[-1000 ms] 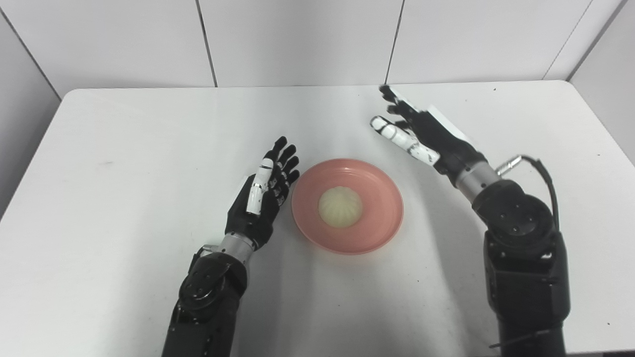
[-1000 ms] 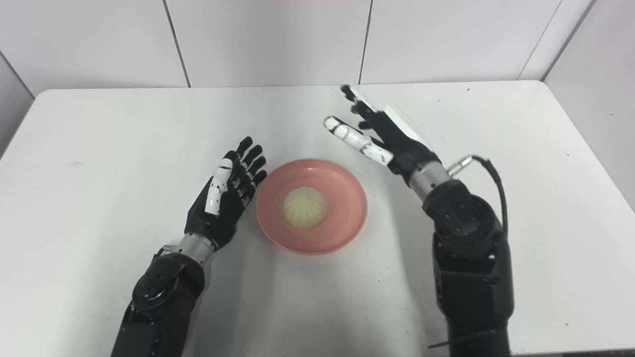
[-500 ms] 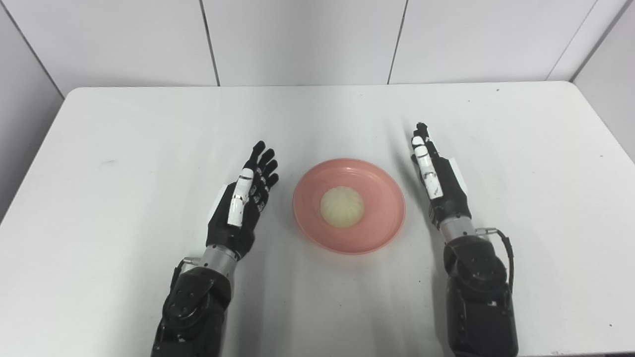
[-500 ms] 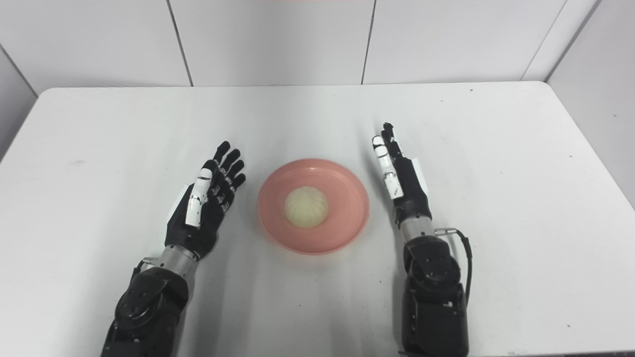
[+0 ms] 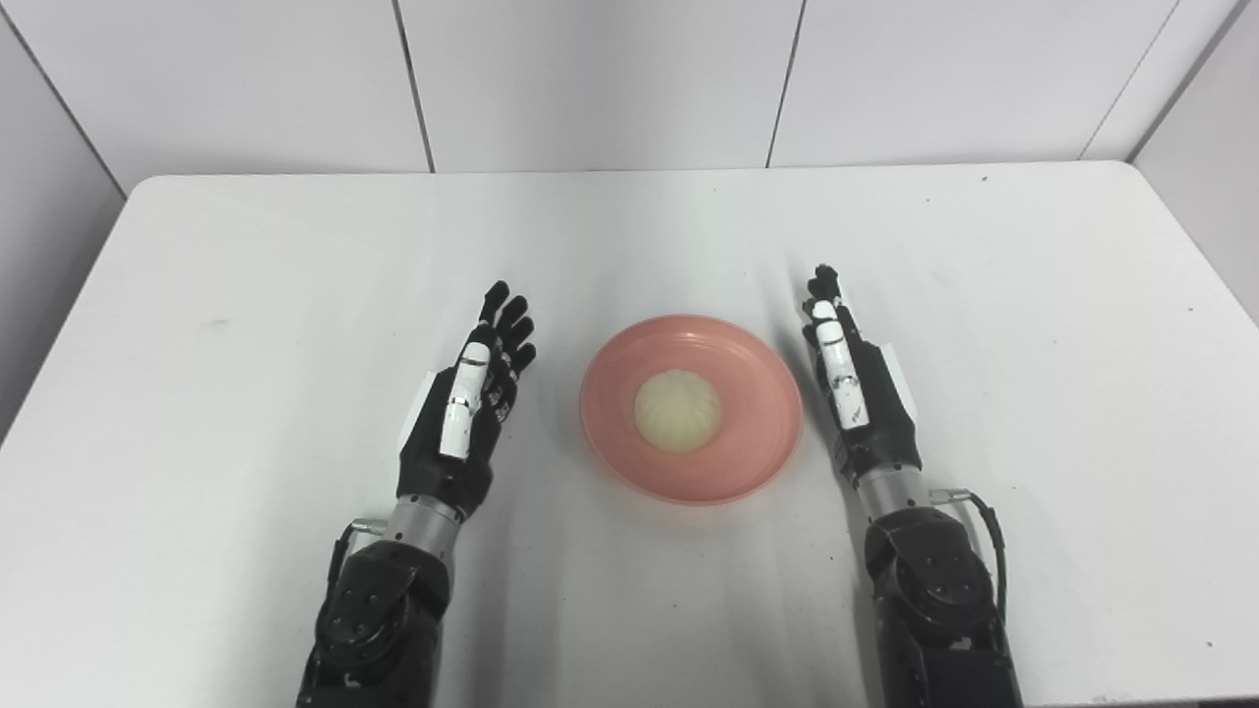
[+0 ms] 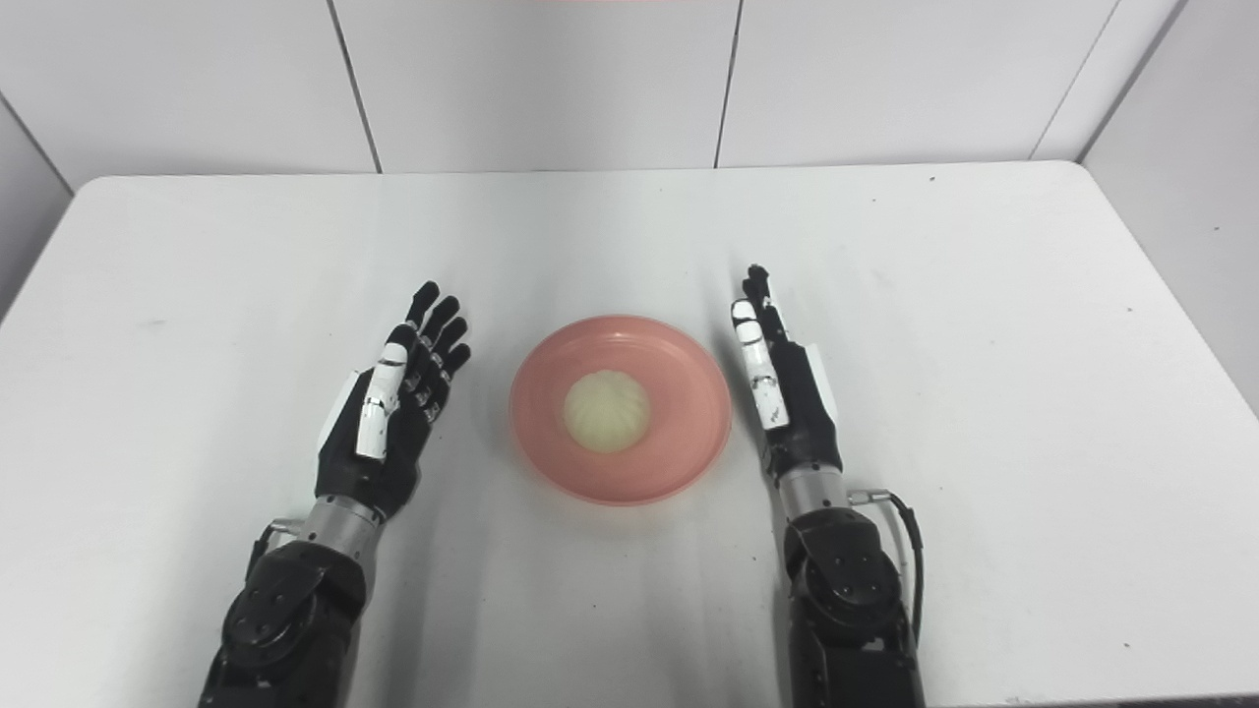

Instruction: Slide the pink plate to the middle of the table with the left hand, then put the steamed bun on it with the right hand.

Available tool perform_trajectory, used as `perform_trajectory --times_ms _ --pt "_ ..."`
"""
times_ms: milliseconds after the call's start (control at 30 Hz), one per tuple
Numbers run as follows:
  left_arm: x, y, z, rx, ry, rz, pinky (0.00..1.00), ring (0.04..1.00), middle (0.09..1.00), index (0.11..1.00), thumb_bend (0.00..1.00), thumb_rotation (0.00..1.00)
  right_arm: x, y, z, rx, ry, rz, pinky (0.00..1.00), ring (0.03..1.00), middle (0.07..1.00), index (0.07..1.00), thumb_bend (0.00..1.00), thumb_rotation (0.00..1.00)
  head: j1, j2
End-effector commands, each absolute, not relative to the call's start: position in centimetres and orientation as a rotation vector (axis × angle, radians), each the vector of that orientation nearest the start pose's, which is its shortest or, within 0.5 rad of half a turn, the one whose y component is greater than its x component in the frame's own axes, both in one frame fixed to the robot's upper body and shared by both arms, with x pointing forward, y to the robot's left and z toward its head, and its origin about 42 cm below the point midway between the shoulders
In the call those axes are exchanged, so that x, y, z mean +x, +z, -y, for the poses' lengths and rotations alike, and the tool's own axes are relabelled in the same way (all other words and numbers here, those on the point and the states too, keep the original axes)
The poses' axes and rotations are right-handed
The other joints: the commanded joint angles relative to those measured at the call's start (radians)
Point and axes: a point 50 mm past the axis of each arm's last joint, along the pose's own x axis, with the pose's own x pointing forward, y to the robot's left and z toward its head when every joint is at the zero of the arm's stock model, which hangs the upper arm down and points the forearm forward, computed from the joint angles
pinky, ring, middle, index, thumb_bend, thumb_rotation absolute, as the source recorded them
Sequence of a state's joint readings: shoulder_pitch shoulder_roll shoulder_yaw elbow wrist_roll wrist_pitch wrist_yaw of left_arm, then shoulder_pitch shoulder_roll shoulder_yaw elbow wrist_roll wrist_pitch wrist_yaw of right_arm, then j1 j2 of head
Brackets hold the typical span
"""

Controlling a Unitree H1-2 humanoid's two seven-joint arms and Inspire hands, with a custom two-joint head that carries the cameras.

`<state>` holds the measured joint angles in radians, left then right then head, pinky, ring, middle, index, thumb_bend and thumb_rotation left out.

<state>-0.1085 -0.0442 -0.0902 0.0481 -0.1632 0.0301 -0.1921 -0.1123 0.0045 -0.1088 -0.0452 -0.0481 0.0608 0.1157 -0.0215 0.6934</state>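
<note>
Pink plate (image 5: 757, 447) sits in the middle of the white table (image 5: 246, 275), with the bun (image 5: 677, 410) on it. The left hand (image 5: 462, 413) and right hand (image 5: 861, 393) wait beside it, fingers straight, holding nothing.

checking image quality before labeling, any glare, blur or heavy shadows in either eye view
Left eye view: sharp all over, with no motion blur on the left hand or right hand; light is even and soft, with only faint shadows beside the pink plate. Right eye view: equally sharp, the steamed bun shows its pleats, and the white table is bright but not blown out.
</note>
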Motion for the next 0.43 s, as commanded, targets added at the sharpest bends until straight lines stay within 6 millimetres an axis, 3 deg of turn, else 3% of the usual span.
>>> perform_trajectory --times_ms 0,400 --pt "30.11 9.14 -15.99 -0.176 -0.286 -0.063 1.00 1.000 1.000 1.000 0.38 1.00 31.69 13.52 22.42 -0.020 0.034 0.071 1.00 1.000 1.000 1.000 0.14 1.00 0.010 0.003" --pt "30.49 8.90 -16.38 -0.184 -0.292 -0.097 1.00 1.000 1.000 1.000 0.36 1.00 31.81 13.25 22.63 0.030 0.040 0.023 1.00 1.000 1.000 1.000 0.11 1.00 0.021 0.010"
